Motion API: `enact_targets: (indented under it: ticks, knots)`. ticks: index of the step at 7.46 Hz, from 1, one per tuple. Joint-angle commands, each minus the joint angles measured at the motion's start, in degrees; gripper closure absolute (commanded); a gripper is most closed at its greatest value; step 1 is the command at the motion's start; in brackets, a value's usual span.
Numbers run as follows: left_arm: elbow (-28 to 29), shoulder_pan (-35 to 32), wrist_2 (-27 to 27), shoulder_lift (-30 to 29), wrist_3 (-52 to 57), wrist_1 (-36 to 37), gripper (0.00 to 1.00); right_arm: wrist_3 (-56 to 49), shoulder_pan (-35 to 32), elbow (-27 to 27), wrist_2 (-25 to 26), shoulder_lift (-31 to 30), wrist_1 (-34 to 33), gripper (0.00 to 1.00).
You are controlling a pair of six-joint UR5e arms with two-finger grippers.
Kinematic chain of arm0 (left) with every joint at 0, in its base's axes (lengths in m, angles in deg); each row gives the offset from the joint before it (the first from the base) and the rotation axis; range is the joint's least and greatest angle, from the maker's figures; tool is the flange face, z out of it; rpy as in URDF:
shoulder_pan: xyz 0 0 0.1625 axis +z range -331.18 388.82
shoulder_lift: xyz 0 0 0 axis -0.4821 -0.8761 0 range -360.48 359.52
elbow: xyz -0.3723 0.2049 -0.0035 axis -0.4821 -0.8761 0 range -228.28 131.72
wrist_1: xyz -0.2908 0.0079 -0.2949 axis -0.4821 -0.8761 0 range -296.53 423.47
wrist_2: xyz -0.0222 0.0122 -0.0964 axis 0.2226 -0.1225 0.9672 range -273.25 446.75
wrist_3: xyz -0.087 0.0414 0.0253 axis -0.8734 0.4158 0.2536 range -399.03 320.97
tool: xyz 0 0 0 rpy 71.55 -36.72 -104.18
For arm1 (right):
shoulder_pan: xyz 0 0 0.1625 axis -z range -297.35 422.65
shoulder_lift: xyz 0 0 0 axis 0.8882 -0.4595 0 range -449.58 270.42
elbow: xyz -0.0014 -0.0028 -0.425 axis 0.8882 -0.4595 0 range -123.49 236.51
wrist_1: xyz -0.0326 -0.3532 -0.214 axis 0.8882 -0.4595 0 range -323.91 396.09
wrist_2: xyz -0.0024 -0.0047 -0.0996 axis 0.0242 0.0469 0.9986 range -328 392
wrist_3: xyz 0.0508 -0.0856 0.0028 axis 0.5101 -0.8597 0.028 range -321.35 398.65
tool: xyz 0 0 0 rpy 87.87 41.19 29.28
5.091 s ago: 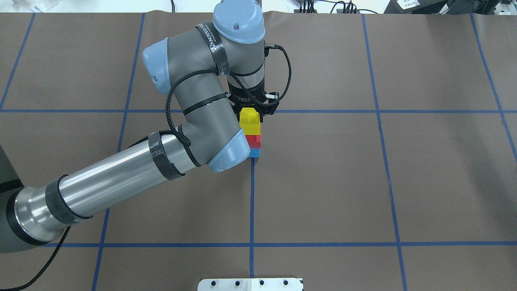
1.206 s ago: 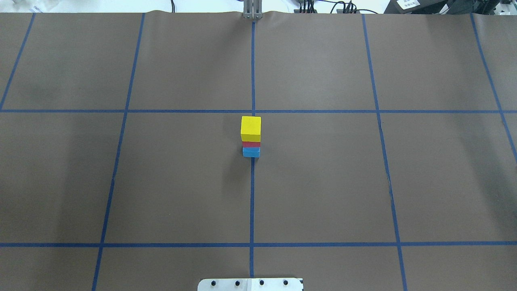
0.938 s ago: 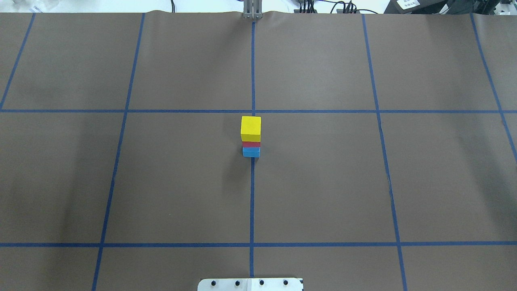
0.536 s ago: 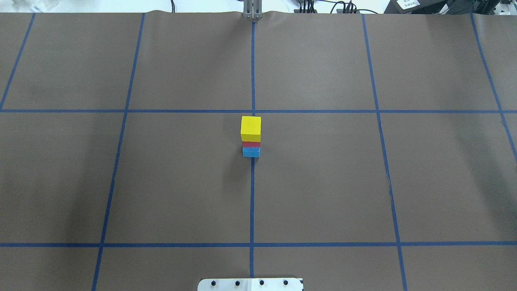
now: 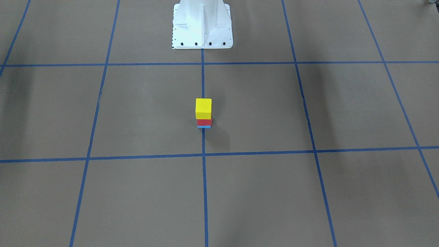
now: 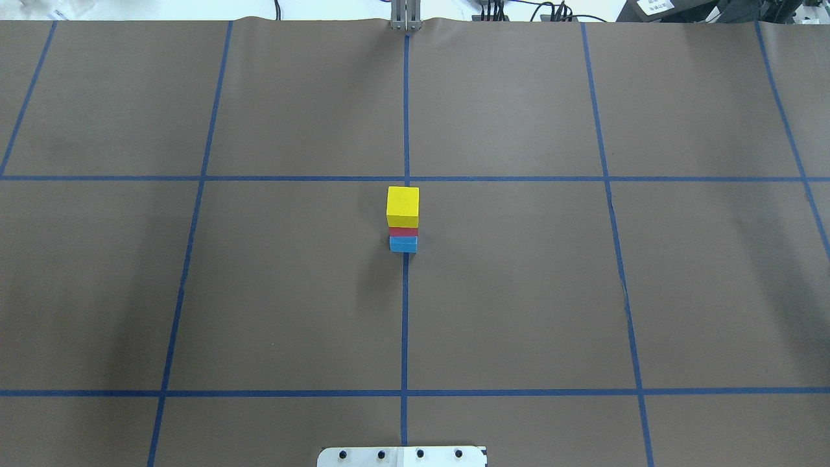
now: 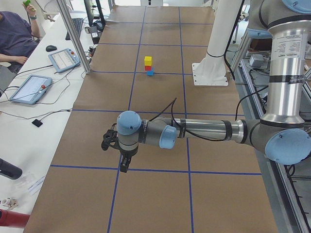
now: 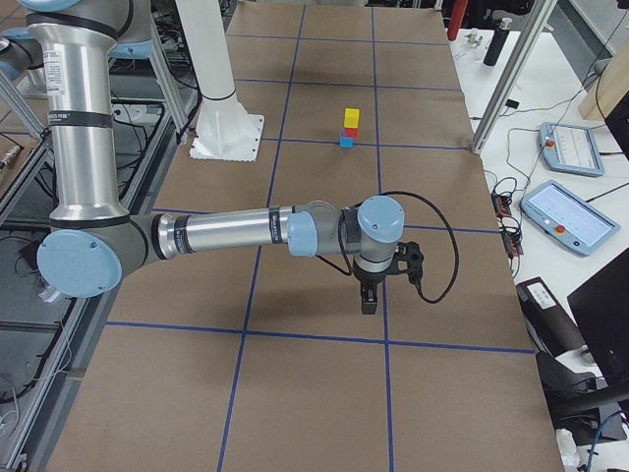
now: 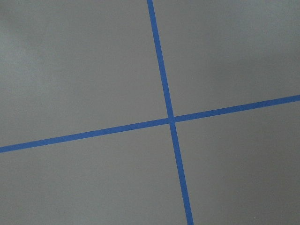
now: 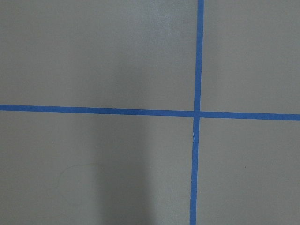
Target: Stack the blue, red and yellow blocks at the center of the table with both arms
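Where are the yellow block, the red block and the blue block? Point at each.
yellow block [image 6: 403, 202]: overhead exterior view, top face.
red block [image 6: 403, 231]: overhead exterior view, side face.
blue block [image 6: 403, 244]: overhead exterior view, side face.

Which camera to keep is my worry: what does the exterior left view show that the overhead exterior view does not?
Only exterior left: the left arm with its claw above the table, the white pedestal post, a seated person and two tablets. Only overhead exterior: a white label beyond the far edge. Both: the yellow block on the red block on the blue block, standing free on the table.
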Motion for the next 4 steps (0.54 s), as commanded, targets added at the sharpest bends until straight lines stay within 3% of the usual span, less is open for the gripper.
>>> enact_targets:
  ticks: [1, 4]
  knots:
    - [0.0, 0.0, -0.3, 0.0, 0.0, 0.0, 0.0, 0.0, 0.0, 0.1, 0.1, -0.2, 0.1, 0.0]
    - [0.0, 0.0, -0.3, 0.0, 0.0, -0.1, 0.0, -0.2, 0.0, 0.1, -0.2, -0.3, 0.1, 0.0]
